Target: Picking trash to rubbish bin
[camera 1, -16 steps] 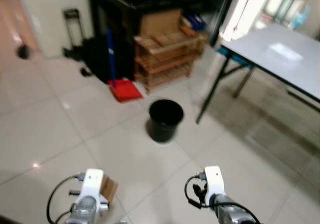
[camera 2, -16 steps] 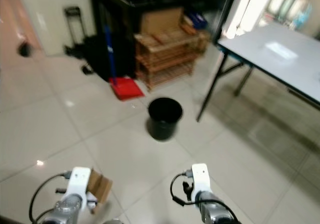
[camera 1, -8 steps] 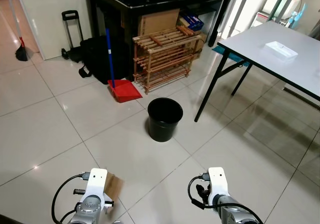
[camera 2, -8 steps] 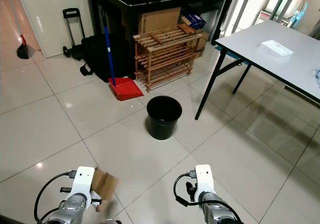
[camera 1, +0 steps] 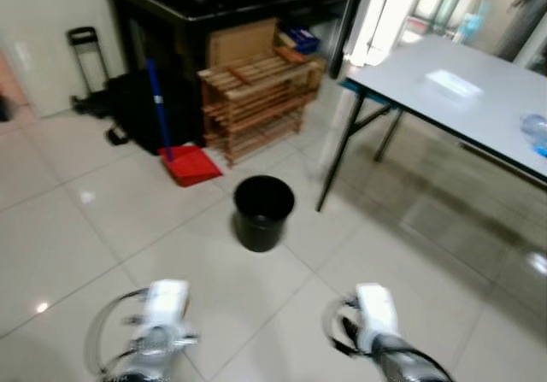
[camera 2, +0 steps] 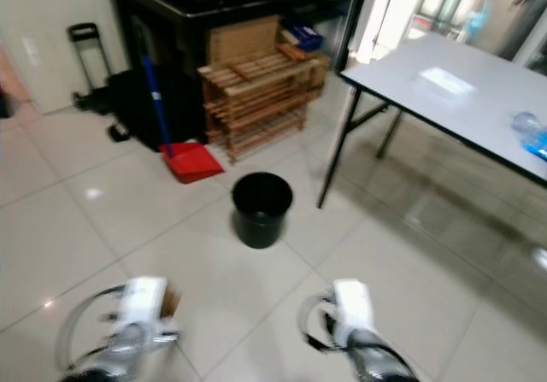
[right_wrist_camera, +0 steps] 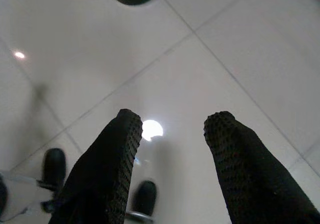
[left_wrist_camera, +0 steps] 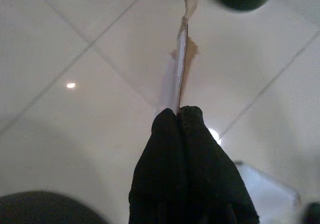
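While I hold low, left gripper clamps a thin brown cardboard scrap. Right gripper gapes apart. Round black plastic bin at 12 o'clock.

Pale glossy tiled floor carries a black bin at centre. A red dustpan lies at its 10 o'clock, a wooden rack at 12, the grey bench at 2.

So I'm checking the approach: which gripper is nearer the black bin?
Right, slightly. The left gripper, holding cardboard, sits below-left of the bin; the right gripper sits below-right.
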You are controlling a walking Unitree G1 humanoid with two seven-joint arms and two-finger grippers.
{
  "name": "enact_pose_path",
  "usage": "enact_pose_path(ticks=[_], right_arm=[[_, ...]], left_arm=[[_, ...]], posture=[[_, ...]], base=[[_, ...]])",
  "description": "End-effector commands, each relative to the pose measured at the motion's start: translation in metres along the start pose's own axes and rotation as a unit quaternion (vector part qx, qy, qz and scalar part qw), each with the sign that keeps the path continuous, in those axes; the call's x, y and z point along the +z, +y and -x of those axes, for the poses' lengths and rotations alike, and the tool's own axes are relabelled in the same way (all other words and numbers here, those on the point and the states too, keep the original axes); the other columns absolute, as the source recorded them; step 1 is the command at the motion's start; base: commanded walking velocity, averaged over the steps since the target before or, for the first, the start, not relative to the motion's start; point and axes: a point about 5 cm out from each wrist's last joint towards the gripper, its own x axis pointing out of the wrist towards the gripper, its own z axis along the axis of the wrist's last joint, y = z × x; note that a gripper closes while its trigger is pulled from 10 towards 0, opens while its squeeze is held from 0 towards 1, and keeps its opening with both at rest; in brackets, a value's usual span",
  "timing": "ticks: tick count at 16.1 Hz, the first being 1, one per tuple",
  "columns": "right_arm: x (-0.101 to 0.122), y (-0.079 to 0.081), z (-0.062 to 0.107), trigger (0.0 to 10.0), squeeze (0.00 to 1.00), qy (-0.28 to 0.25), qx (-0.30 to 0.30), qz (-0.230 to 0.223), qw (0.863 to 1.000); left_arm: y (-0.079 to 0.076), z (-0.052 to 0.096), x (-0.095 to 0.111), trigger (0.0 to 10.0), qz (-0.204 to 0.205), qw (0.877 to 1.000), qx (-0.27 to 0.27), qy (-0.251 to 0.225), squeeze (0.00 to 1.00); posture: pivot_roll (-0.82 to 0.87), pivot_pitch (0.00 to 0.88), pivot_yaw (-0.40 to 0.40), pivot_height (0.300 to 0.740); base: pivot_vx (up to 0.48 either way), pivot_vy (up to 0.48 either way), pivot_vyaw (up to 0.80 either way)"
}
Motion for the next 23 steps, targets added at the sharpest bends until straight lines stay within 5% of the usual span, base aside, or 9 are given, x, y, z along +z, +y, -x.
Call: enact_pose_path(ticks=[1, 23], right_arm=[[0.0093, 0.0097, -0.0032, 10.0, 0.00, -0.014, 0.011, -0.003, 1.000], [0.0167, 0.0140, -0.0045, 10.0, 0.00, -0.027, 0.030, -0.014, 0.999]], left_arm=[[0.0129, 0.0003, -0.0062, 10.0, -0.003, 1.000, 0.019, 0.010, 0.00], [0.0111, -0.0006, -0.0022, 10.0, -0.004, 1.000, 0.015, 0.006, 0.00]], posture=[[0.03, 0.028, -0.107, 0.740], [0.03, 0.028, -0.108, 0.740]], base=[[0.390, 0.000, 0.00], [0.387, 0.000, 0.00]])
